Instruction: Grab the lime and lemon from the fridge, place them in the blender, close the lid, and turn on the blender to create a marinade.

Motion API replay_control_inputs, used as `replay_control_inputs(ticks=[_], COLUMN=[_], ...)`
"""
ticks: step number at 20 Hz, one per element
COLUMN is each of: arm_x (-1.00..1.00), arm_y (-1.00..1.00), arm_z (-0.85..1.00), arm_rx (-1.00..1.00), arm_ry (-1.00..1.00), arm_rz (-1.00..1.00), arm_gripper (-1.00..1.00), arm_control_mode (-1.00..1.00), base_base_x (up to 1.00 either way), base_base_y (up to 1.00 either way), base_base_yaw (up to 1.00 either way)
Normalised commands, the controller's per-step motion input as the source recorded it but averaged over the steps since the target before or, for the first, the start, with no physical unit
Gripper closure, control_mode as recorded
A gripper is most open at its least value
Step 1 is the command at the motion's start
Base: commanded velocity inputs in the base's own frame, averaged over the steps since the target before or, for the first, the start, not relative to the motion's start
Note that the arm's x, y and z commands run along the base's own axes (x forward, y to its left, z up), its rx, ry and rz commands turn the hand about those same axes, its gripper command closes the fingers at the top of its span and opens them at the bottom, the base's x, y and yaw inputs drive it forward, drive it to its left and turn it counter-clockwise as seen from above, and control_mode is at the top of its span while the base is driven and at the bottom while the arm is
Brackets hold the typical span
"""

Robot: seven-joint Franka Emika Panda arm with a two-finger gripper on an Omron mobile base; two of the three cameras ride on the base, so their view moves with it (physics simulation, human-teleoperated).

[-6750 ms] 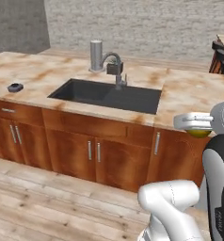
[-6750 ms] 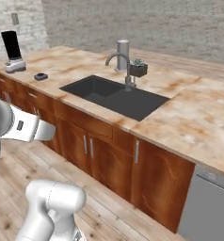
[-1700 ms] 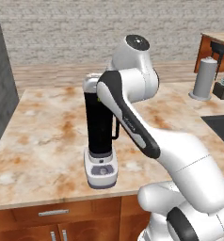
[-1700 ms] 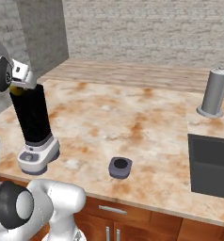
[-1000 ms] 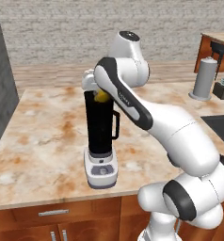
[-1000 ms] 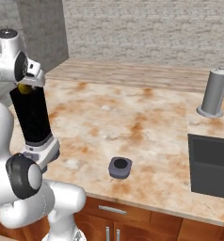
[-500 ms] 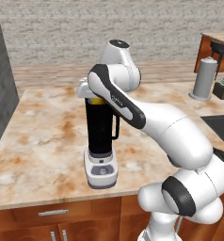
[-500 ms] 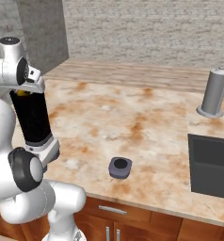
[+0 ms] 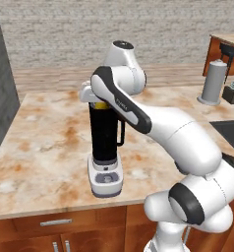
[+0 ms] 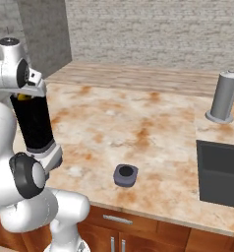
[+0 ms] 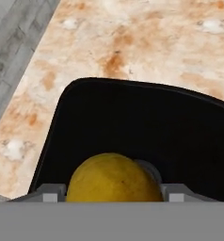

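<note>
Gripper (image 11: 113, 193): over the open mouth of the blender (image 9: 105, 147), lemon (image 11: 113, 180) between its fingers; whether clamped or loosened could not be told. Blender: upright near the front edge of the marbled counter (image 10: 138, 123). Lid (image 10: 125, 175): on the counter, apart from the blender. Grey canister (image 10: 223, 97): far back, beside the sink (image 10: 222, 172). Grey brick wall (image 9: 114, 29) behind.

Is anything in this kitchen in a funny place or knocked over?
The lid lies on the counter, away from the blender, which stands upright and open. That fits, since the pincer has the lemon over the jar. Nothing is spilled or tipped.
</note>
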Motion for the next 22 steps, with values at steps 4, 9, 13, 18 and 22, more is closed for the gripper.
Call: replay_control_inputs(ticks=[4,9,13,18,22], arm_x=[0.0,-0.07,-0.3,-0.53,-0.56], arm_y=[0.0,-0.04,-0.42,-0.96,-1.0], arm_z=[0.17,0.43,0.4,0.0,-0.17], arm_rx=[0.0,0.0,0.0,0.0,0.0], arm_ry=[-0.06,-0.11,-0.09,-0.05,0.0], arm_rz=[0.0,0.0,0.0,0.0,0.0], arm_gripper=[-1.0,-1.0,-1.0,-1.0,-1.0], arm_control_mode=[-1.0,-1.0,-1.0,-1.0,-1.0], base_base_x=[0.0,0.0,0.0,0.0,0.0], base_base_y=[0.0,0.0,0.0,0.0,0.0], base_base_yaw=[0.0,0.0,0.0,0.0,0.0])
